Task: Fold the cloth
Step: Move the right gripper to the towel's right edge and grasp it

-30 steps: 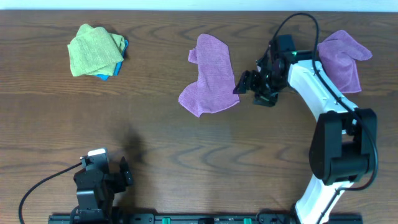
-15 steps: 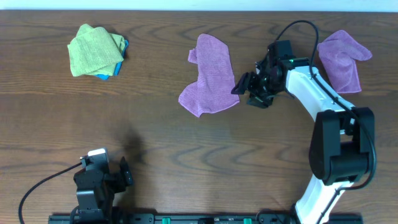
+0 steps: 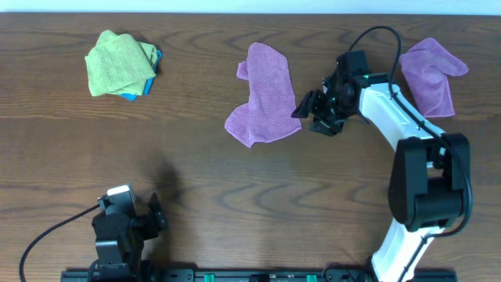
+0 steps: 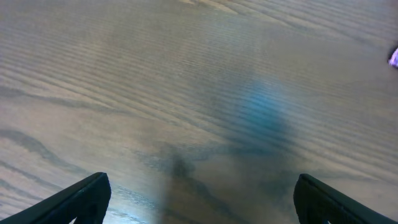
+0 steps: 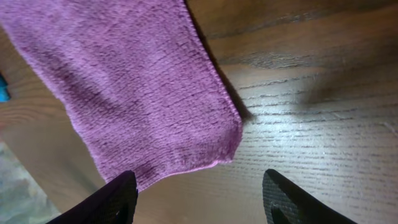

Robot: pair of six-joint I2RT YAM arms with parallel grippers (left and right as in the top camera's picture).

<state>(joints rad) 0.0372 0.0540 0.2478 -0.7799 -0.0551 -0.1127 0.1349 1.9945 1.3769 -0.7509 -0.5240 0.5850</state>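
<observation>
A purple cloth (image 3: 263,94) lies flat and elongated at the table's middle back. Its lower right corner is near the middle of the right wrist view (image 5: 130,81). My right gripper (image 3: 307,106) (image 5: 202,199) is open and empty, just right of that corner and above the wood. A second purple cloth (image 3: 430,74) lies crumpled at the back right. My left gripper (image 3: 156,215) (image 4: 199,202) is open and empty near the front left edge, over bare wood.
A green cloth (image 3: 119,63) lies bunched on top of a blue cloth (image 3: 141,92) at the back left. The white right arm (image 3: 395,117) reaches across the right side of the wooden table (image 3: 250,180).
My right gripper has moved a little down, closer to the cloth's lower right corner. The left arm has barely shifted.
</observation>
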